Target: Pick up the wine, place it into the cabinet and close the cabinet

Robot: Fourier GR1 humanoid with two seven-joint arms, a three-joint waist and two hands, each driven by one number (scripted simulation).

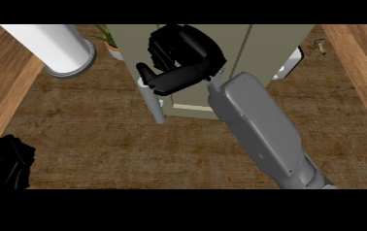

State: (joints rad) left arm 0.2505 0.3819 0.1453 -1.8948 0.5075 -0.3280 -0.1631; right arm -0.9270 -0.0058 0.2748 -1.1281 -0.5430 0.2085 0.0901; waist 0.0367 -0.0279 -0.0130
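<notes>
No wine bottle shows anywhere in the head view. The olive cabinet [247, 50] stands at the top centre, with a pale vertical handle [153, 104] at its left door and a second handle [288, 65] at the right. My right hand [180, 74] is in front of the cabinet's left door. Its fingers are curled and its thumb lies close to the top of the left handle, and I see nothing in it. Whether the left door is ajar is hidden by the hand. My left hand [14, 163] rests at the lower left edge, fingers relaxed.
A tall white cylinder [58, 45] stands at the top left on the brown counter [108, 147]. A small potted plant [109, 41] sits between it and the cabinet. Lighter wooden edges run down both sides of the view.
</notes>
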